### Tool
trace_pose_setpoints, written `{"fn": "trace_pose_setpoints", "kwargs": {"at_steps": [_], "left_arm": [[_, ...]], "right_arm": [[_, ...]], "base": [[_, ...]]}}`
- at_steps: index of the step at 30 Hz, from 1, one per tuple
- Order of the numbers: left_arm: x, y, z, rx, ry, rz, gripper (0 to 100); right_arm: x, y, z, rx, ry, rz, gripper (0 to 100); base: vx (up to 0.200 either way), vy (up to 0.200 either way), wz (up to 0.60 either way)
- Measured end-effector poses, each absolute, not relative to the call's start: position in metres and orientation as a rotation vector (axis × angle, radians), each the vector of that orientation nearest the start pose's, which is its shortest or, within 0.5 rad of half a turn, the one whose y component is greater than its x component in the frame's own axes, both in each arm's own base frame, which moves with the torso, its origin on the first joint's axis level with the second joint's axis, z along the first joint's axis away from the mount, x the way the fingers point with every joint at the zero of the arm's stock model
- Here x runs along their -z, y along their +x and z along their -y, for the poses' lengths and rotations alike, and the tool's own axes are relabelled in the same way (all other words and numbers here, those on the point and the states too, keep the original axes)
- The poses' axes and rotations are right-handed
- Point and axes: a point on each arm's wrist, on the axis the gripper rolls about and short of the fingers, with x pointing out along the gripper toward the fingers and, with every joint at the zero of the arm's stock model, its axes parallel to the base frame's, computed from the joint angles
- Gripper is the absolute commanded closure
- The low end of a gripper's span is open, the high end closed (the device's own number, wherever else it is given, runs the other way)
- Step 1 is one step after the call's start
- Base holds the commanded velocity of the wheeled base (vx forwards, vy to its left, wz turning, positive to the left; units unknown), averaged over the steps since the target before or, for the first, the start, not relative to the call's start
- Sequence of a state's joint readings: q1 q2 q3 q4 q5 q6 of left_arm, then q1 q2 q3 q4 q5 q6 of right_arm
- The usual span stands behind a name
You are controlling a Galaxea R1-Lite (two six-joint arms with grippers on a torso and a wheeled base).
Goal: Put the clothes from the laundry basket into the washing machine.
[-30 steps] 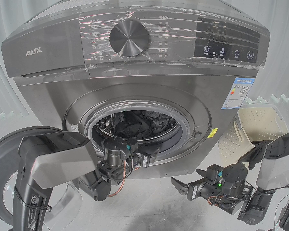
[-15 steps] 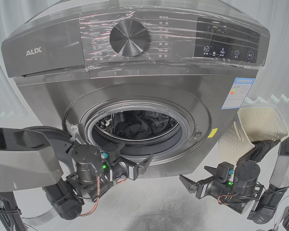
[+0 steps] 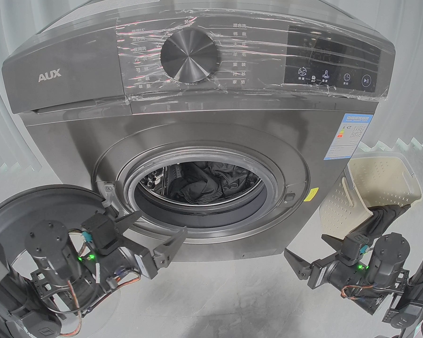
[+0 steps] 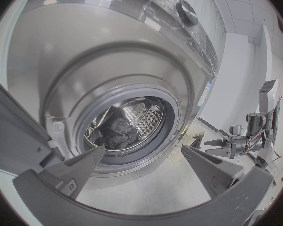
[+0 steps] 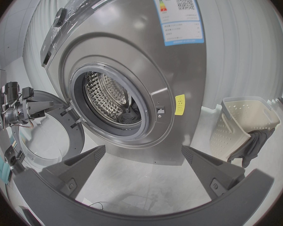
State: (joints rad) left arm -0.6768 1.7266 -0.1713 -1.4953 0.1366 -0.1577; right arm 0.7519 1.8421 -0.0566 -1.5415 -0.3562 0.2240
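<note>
The washing machine (image 3: 197, 118) stands with its round door (image 3: 37, 212) swung open to the left. Dark clothes (image 3: 204, 184) lie in the drum; they also show in the left wrist view as a dark heap of clothes (image 4: 116, 132). My left gripper (image 3: 160, 224) hangs open and empty just below and left of the drum opening. My right gripper (image 3: 305, 249) is open and empty, low at the machine's front right. A cream laundry basket (image 3: 385, 174) leans right of the machine, with a dark garment (image 3: 385, 217) draped over its rim.
Bare grey floor (image 3: 239, 292) lies in front of the machine. The open door (image 5: 53, 135) takes up the space on the left. The basket (image 5: 242, 120) with its hanging garment (image 5: 253, 143) stands close to the machine's right side.
Both arms have drawn back and up from the machine. The left gripper moved left, away from the drum opening; the right gripper shifted right toward the basket. Both stayed open.
</note>
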Motion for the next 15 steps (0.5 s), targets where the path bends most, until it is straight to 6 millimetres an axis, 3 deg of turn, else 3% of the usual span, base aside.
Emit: {"fn": "trace_pose_setpoints", "kwargs": {"at_steps": [5,15], "left_arm": [[-0.124,0.161,0.124,0.523,-0.14,-0.076,0],[-0.133,0.14,0.098,0.475,-0.129,-0.028,0]], "right_arm": [[-0.084,0.155,-0.132,-0.351,0.091,-0.234,0],[-0.095,0.149,-0.124,-0.314,0.1,-0.202,0]], "base": [[0.0,0.0,0.0],[-0.2,0.0,0.0]]}}
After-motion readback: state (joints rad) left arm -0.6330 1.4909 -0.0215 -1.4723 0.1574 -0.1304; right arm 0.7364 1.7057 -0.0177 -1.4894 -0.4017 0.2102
